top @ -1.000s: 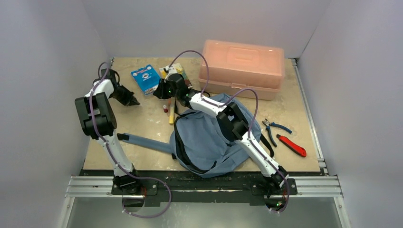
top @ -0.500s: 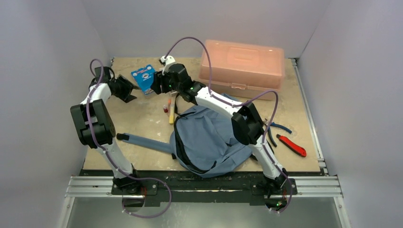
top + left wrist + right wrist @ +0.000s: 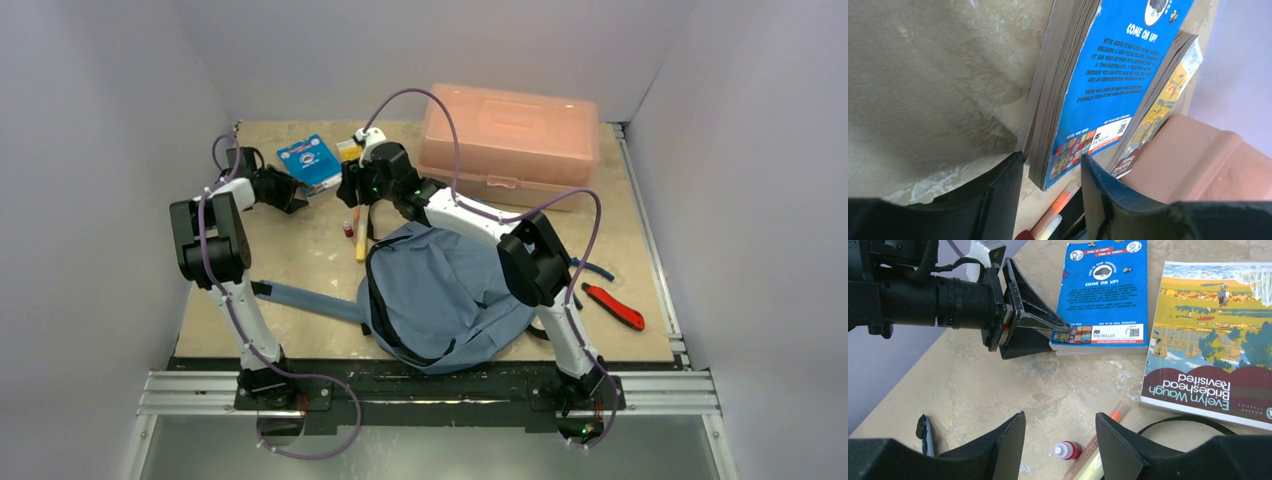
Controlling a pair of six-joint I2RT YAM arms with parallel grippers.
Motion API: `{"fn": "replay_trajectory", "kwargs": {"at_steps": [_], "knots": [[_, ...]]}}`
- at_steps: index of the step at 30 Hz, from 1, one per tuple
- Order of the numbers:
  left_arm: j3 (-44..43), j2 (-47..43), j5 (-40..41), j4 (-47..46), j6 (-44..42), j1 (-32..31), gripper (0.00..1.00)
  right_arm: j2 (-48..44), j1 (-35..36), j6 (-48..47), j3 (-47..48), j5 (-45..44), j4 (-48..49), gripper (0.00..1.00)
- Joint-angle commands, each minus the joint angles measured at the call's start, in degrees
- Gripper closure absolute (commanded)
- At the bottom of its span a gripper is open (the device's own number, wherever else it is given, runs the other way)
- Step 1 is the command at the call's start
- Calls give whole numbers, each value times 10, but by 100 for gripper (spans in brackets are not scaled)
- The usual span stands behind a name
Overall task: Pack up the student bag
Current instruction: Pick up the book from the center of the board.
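Overhead, the backpack (image 3: 440, 290) lies flat at the near middle of the table (image 3: 300, 250). A dark zipper curves along its left side, and one wide shoulder strap (image 3: 305, 298) trails off to the left across the bare surface. The right arm stretches over the bag toward the far-left part of the table, where the left arm bends in to meet it.

Low by the table, the left gripper (image 3: 294, 205) sits at the near corner of a blue paperback (image 3: 310, 162). Its wrist camera shows the two fingers parted with that corner of the book lying between them. One finger is just beside the grey page edge and the other is by the printed cover. Whether either pad presses on the book cannot be told.

Close by, the right gripper (image 3: 1060, 440) hangs above the table with its claw wide, holding nothing. Beneath the gap stands a small white-capped red bottle (image 3: 1066, 450), and an orange-tipped marker (image 3: 1114, 416) lies just beside it.

A second paperback (image 3: 1213, 340), its cover yellow above and maroon below, lies flat just to the right of the blue one. A thin black strap (image 3: 1188, 422) curves along its near edge. To the right of both books, at the far side of the table, sits a salmon-pink plastic box (image 3: 510, 140) with its lid down.

Right of the bag lie a red utility knife (image 3: 615, 307) and a pair of blue-handled pliers (image 3: 592, 268). The pliers are partly hidden by the right arm.
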State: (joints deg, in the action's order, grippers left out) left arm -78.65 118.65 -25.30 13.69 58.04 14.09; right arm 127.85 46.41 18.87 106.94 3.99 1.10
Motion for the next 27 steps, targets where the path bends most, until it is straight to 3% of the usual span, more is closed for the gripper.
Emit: {"fn": "replay_trajectory", "kwargs": {"at_steps": [1, 8, 13, 15, 20, 27], "knots": [[-18, -2, -26, -78, 25, 1, 59, -45, -4, 1, -13, -3, 39, 43], [5, -34, -37, -148, 38, 0, 64, -37, -4, 9, -16, 11, 46, 43], [-30, -15, -49, -138, 29, -7, 67, -36, -5, 11, -17, 13, 47, 43], [-35, -12, -50, -117, 21, -11, 73, -37, -5, 10, -18, 13, 46, 43], [-39, -25, -38, -69, -9, -14, 100, -38, -5, 7, -25, 12, 48, 43], [-64, -79, -4, 110, -112, -9, 100, -20, -5, -13, -20, 23, 41, 41]]}}
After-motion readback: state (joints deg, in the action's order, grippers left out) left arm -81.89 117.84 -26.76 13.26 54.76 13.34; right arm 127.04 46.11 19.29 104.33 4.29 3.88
